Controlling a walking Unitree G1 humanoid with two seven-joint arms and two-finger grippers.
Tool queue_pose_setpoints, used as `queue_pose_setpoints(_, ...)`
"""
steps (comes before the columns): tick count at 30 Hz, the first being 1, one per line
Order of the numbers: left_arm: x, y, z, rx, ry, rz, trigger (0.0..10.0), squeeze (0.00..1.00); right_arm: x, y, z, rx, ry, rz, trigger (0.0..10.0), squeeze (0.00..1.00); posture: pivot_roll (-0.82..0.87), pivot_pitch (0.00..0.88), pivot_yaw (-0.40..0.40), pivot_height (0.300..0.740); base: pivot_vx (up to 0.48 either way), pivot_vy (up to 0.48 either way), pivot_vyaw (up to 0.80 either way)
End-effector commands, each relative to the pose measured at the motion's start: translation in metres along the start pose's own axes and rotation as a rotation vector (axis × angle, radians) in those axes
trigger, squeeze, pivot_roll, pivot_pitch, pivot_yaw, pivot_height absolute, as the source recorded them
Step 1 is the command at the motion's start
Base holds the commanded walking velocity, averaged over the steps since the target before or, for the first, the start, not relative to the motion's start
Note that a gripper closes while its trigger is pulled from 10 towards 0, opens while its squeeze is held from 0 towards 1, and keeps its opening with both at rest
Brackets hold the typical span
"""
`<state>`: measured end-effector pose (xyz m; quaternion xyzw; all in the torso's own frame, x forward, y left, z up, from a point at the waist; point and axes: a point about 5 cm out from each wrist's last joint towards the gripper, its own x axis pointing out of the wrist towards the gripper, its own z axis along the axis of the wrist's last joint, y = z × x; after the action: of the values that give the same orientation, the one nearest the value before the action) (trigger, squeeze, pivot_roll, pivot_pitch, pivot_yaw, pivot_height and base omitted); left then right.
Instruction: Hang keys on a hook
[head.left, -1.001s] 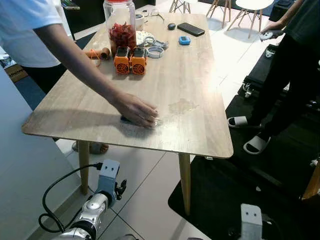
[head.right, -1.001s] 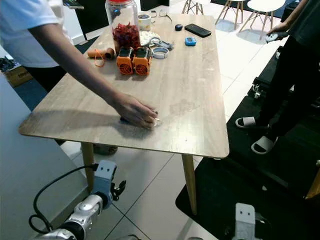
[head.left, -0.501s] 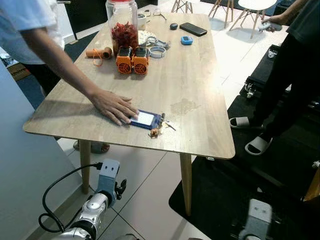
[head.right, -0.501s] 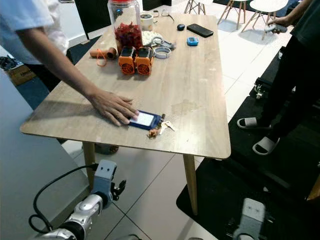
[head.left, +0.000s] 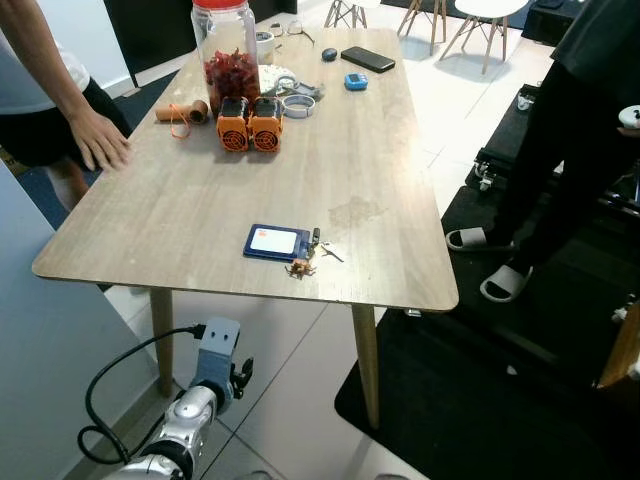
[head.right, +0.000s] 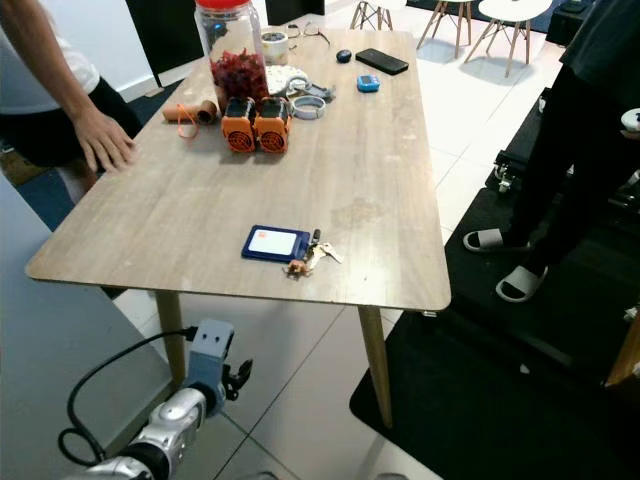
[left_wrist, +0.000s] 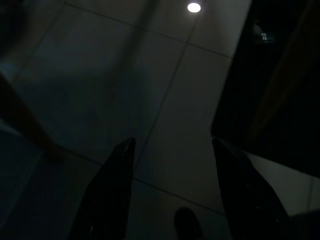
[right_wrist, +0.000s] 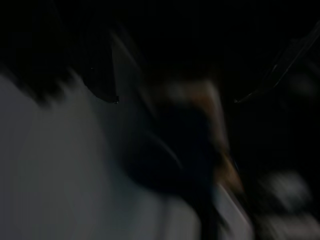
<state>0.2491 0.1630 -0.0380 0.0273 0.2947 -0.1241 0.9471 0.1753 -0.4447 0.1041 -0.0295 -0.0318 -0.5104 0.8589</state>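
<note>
head views down onto table (head.left: 200, 200)

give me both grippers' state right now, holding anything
Left gripper: open, holding nothing, hanging low over the pale tiled floor.
Right gripper: cannot be told; its wrist view is dark and blurred.

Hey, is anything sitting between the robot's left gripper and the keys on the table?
The left gripper hangs open below the table, over floor tiles. The keys lie on top near the front edge, beside a blue card holder. The tabletop edge itself lies between them.
</note>
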Motion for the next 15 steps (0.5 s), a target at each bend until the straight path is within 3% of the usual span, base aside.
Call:
queue_pose_setpoints(1, 0.0, 0.001, -0.001, 0.011, 0.013, -0.003, 10.0, 0.0, 0.01, 0.025, 0.027, 0.074, -0.097, 0.104, 10.0, 0.0, 0.01, 0.066, 0.013, 0.74, 0.0, 0.0, 0.0)
queue_pose_setpoints(2, 0.0, 0.001, -0.001, 0.011, 0.013, -0.003, 10.0, 0.0, 0.01, 0.025, 0.027, 0.074, -0.097, 0.104, 10.0, 0.0, 0.01, 0.066, 0.013, 0.74, 0.0, 0.0, 0.0)
queue_pose_setpoints(3, 0.0, 0.001, 0.0, 0.009, 0.007, -0.001, 10.0, 0.0, 0.017, 0.061, 0.05, 0.124, -0.145, 0.256, 10.0, 0.0, 0.01, 0.066, 0.013, 0.74, 0.0, 0.0, 0.0)
queue_pose_setpoints(4, 0.0, 0.002, 0.001, 0.007, 0.005, 0.0, 10.0, 0.0, 0.018, 0.074, 0.058, 0.14, -0.156, 0.316, 10.0, 0.0, 0.01, 0.066, 0.013, 0.74, 0.0, 0.0, 0.0)
queue_pose_setpoints(5, 0.0, 0.002, 0.001, 0.007, 0.005, 0.0, 10.0, 0.0, 0.018, 0.074, 0.058, 0.14, -0.156, 0.316, 10.0, 0.0, 0.01, 0.066, 0.013, 0.74, 0.0, 0.0, 0.0)
queue_pose_setpoints(6, 0.0, 0.002, 0.001, 0.005, 0.004, 0.002, 10.0, 0.0, 0.016, 0.098, 0.067, 0.14, -0.159, 0.431, 10.0, 0.0, 0.01, 0.06, 0.003, 0.74, 0.0, 0.0, 0.0)
queue_pose_setpoints(8, 0.0, 0.002, 0.0, 0.003, 0.005, 0.004, 10.0, 0.0, 0.007, 0.128, 0.073, 0.108, -0.162, 0.582, 10.0, 0.0, 0.01, 0.058, -0.005, 0.74, 0.0, 0.0, 0.0)
queue_pose_setpoints(9, 0.0, 0.002, 0.0, 0.003, 0.005, 0.004, 10.0, 0.0, 0.007, 0.128, 0.073, 0.108, -0.162, 0.582, 10.0, 0.0, 0.01, 0.058, -0.005, 0.74, 0.0, 0.0, 0.0)
queue_pose_setpoints(10, -0.001, 0.002, -0.001, -0.001, 0.005, 0.007, 10.0, 0.0, -0.004, 0.153, 0.077, 0.071, -0.165, 0.717, 10.0, 0.0, 0.02, 0.056, -0.01, 0.74, 0.0, 0.0, 0.0)
queue_pose_setpoints(14, -0.002, 0.002, -0.003, -0.007, 0.006, 0.011, 10.0, 0.0, -0.025, 0.181, 0.078, 0.047, -0.163, 0.902, 10.0, 0.0, 0.02, 0.053, -0.013, 0.74, 0.0, 0.0, 0.0)
queue_pose_setpoints(15, -0.002, 0.002, -0.003, -0.007, 0.006, 0.011, 10.0, 0.0, -0.025, 0.181, 0.078, 0.047, -0.163, 0.902, 10.0, 0.0, 0.02, 0.053, -0.013, 0.74, 0.0, 0.0, 0.0)
